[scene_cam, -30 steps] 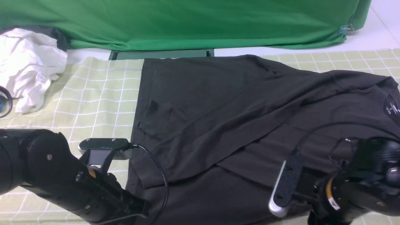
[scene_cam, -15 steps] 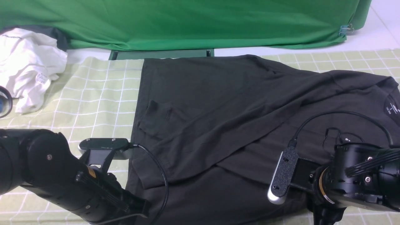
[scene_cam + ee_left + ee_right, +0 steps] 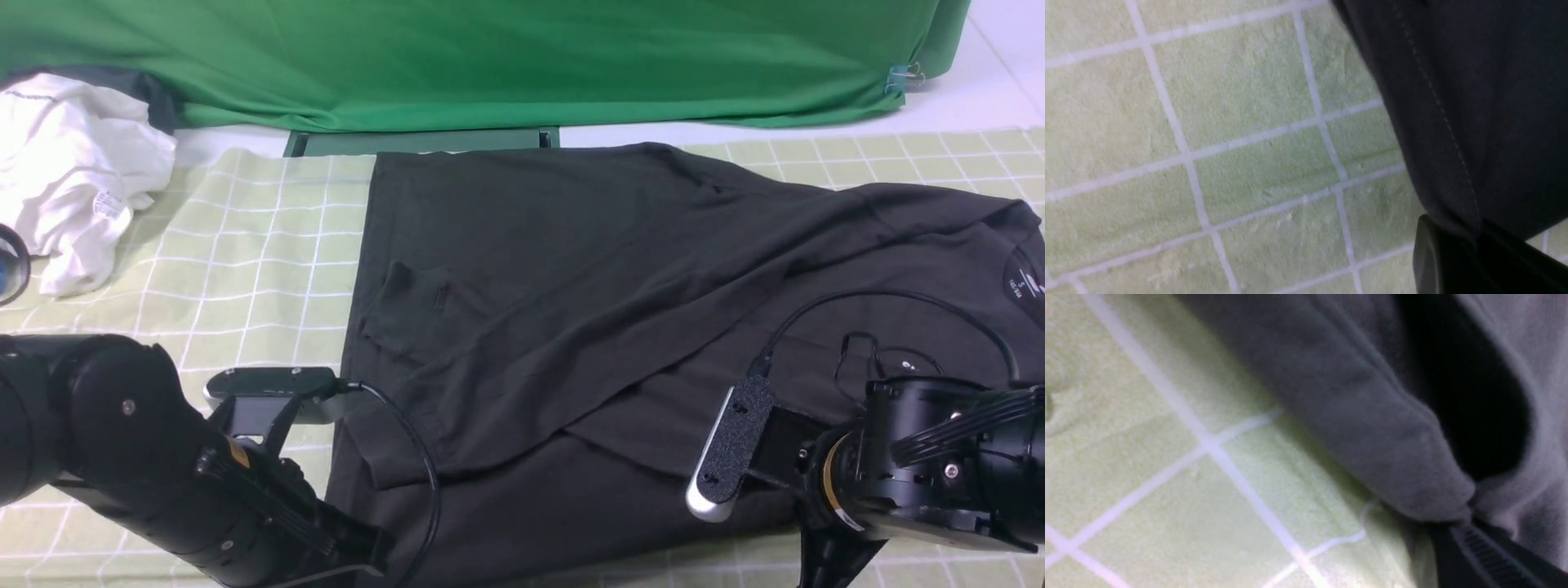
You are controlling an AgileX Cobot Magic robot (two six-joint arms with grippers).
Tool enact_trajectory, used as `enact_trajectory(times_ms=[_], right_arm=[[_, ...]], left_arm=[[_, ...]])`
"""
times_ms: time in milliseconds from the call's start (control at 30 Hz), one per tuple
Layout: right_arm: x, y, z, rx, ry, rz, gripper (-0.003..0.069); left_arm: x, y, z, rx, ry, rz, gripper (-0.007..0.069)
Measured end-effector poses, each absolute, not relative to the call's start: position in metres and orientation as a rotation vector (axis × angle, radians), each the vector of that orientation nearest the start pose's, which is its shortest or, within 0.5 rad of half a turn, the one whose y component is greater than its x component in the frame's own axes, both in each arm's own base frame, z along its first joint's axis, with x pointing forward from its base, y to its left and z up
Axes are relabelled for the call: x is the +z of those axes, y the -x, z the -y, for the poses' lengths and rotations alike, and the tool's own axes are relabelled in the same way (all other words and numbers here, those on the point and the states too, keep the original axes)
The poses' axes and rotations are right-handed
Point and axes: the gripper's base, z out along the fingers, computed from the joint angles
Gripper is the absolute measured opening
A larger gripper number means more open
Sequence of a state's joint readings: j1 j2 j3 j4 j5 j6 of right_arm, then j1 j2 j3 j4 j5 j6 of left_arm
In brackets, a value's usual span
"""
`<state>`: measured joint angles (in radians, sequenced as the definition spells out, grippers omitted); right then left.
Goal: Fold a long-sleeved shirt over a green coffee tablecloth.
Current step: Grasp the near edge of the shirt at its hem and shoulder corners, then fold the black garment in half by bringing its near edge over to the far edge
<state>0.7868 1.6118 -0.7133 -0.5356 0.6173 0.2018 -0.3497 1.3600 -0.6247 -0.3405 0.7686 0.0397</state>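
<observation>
The left gripper is pinched on the near hem corner of the shirt, and the right gripper is closed on a gathered fold of its near edge, farther along to the right; both have cloth between the fingertips. The shirt looks soft, light and limp, so it should drape and crease easily rather than hold a shape, with nothing fragile about it; a thin bite could slide out. The near edge, one hold toward each end, seems the right place to take it, so that the cloth between can be kept taut. The shirt lies spread over the gridded cloth, beneath and beyond both grippers, its bulk stretching away from them, one sleeve slanting across the body
</observation>
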Motion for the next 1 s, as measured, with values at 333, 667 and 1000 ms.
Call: enact_trajectory(times_ms=[333,667,1000], right_arm=[[0.175,-0.171,-0.158,-0.05,1.139,-2.693,0.0015],[0.201,-0.12,-0.145,0.014,1.19,-2.711,0.0015],[0.235,-0.157,-0.131,-0.001,1.003,-2.65,0.0013]], left_arm=[[0.214,-0.174,0.088,-0.439,-0.323,-3.029,0.0024],[0.225,-0.126,0.08,-0.607,-0.239,-2.993,0.0024],[0.268,-0.141,0.086,-0.69,-0.151,-2.772,0.0024]])
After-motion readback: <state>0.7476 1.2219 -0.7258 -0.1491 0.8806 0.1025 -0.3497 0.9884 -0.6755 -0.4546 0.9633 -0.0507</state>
